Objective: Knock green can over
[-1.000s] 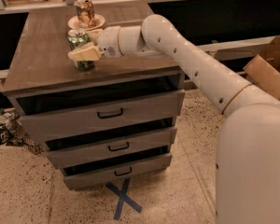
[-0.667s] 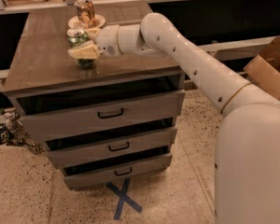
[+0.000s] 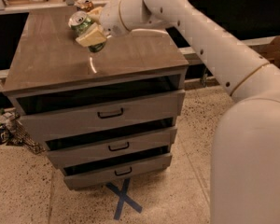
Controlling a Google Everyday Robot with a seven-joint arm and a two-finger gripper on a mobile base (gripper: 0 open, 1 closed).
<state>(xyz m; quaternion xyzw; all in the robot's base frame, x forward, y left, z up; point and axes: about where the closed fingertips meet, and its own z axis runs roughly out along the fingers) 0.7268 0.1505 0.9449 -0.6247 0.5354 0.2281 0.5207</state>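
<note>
The green can point(image 3: 85, 26) is tilted, its silver top pointing up and to the left, above the back part of the brown cabinet top point(image 3: 130, 50). My gripper point(image 3: 91, 25) is shut on the can, with one cream finger point(image 3: 90, 37) below it and the other above. The can's lower end is partly hidden by the fingers. The can is clear of the top. The white arm reaches in from the right. An orange-copper can point(image 3: 84, 4) stands just behind the gripper.
The grey cabinet has three slightly open drawers point(image 3: 109, 113). A blue tape X point(image 3: 123, 199) marks the speckled floor in front. Clutter point(image 3: 9, 129) lies on the floor at the left. A cardboard box point(image 3: 276, 50) is at the right. A dark shelf runs behind.
The green can stood upright on the cabinet top between my fingers; now it is tilted in my grip. The view has not moved.
</note>
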